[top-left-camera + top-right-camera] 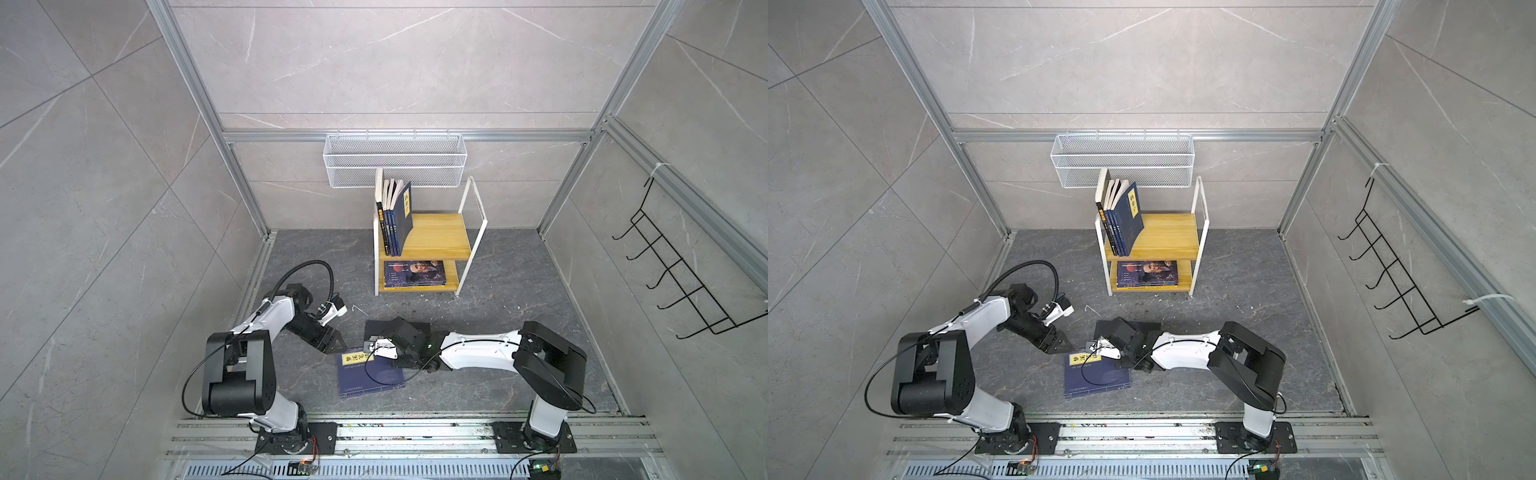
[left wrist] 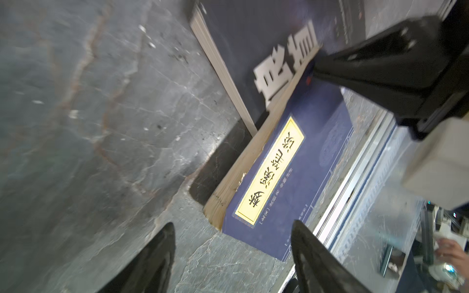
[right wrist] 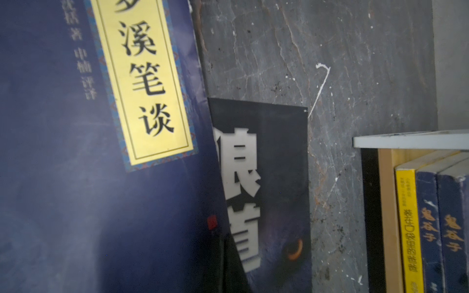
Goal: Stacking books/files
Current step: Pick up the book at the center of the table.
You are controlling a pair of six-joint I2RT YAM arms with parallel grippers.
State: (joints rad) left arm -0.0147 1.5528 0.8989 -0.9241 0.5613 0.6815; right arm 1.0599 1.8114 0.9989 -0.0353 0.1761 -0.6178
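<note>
Navy paperback with yellow title label point(image 1: 370, 376) lies cover up on the dark grey stone-look tabletop point(image 1: 519, 324). It is well in front of the two-tier wood-and-white-metal shelf point(image 1: 440, 237), toward the arm bases. In the left wrist view its shelf-side edge looks raised, with the tan page block showing and a dark shadow under it.

Black paperback with big white characters point(image 3: 279, 152) sits between the navy one and the shelf. In the right wrist view the navy cover overlaps its near edge. In both top views the right wrist hides most of it.

Right gripper point(image 2: 316, 69): jaws closed, tip at the navy book's shelf-side edge where the two books meet. Can't tell whether it pinches the cover or only touches it.

Left gripper point(image 2: 233, 224): jaws apart, gripping nothing, low and just beside the navy book's corner, in front of the shelf and to its left.

Shelf upper tier: row of upright paperbacks point(image 1: 392, 216) packed at its left end, one yellow-lettered black spine plus navy ones, the outermost tilted. Lower tier: flat stack of navy books with an old man's portrait point(image 1: 413, 274).

White mesh wire basket point(image 1: 395, 160) hangs on the wall just above the shelf. Black wire hook rack point(image 1: 681, 282) is on the side wall well to the shelf's right. White scraps point(image 3: 319, 86) lie on the tabletop between the shelf and the black book.
</note>
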